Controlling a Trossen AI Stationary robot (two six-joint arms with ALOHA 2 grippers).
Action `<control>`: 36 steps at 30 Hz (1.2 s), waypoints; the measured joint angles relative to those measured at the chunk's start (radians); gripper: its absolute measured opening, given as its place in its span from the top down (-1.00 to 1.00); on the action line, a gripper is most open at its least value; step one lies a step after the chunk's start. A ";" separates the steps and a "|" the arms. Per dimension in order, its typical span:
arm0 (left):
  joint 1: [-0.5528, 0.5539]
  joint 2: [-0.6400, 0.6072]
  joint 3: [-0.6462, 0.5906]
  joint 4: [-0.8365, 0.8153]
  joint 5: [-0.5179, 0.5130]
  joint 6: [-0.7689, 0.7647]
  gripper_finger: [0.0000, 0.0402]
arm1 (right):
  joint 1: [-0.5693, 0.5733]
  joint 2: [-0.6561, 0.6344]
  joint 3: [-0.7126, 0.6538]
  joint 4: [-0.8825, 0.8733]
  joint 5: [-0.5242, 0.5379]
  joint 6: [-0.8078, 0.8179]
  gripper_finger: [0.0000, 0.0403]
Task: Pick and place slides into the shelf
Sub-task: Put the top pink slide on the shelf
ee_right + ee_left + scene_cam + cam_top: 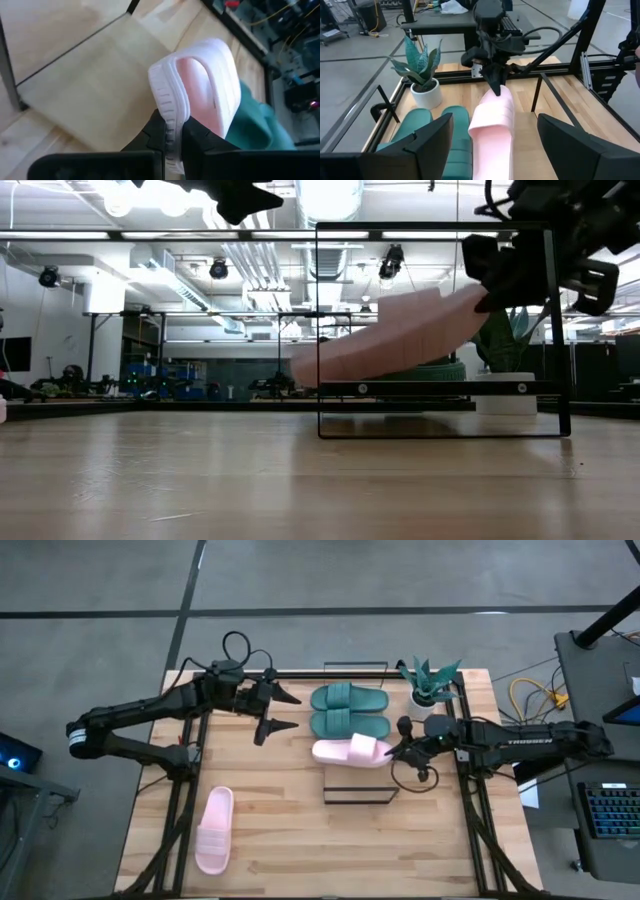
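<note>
A pale pink slide [348, 750] is in my right gripper [399, 750], which is shut on it over the shelf [356, 796], just nearer than two teal-green slides [348, 710]. The teal pair lies side by side, soles down, on the shelf's far half. A second pink slide [214, 830] lies flat on the tabletop near the left front. My left gripper [288, 711] hovers open just left of the teal pair, touching nothing. The left wrist view looks along the held pink slide [492, 122] toward my right gripper [495, 80]. My right gripper pinches the pink slide's sole rim [171, 112] at the end nearest the strap, between its two fingers [197, 137]. It comes from the table's right. The slide [400, 340] slants down from the held end. Whether its low end [305, 370] touches the shelf plank, I cannot tell.
A potted plant [430, 688] in a white pot stands at the shelf's far right corner, close to my right arm. The shelf's thin dark frame [548, 330] rises around the held slide. Bare wooden tabletop [300, 850] lies toward the near edge.
</note>
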 joint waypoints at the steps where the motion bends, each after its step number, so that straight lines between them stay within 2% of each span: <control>1: 0.000 0.000 0.000 0.000 0.000 0.000 -0.37 | -0.005 0.000 0.000 -0.013 -0.001 0.000 0.90; 10: 0.000 0.001 0.000 0.000 0.000 -0.003 -0.37 | -0.014 0.000 0.000 -0.122 0.002 0.036 0.88; 15: 0.000 0.002 0.000 0.000 0.000 -0.003 -0.37 | -0.015 0.001 0.000 -0.134 0.022 0.183 0.65; 20: 0.000 0.002 0.000 -0.001 0.000 -0.005 -0.37 | -0.015 0.001 0.000 -0.129 0.030 0.251 0.38; 26: 0.000 0.002 -0.007 -0.001 0.000 -0.005 -0.37 | -0.014 0.001 0.000 -0.120 0.135 0.320 0.11; 31: 0.000 0.002 -0.019 -0.002 0.001 -0.005 -0.37 | -0.014 0.001 0.035 -0.130 0.151 0.418 -0.04; 36: 0.000 0.002 -0.021 -0.002 0.001 -0.005 -0.37 | -0.014 0.001 0.091 -0.217 0.152 0.523 -0.12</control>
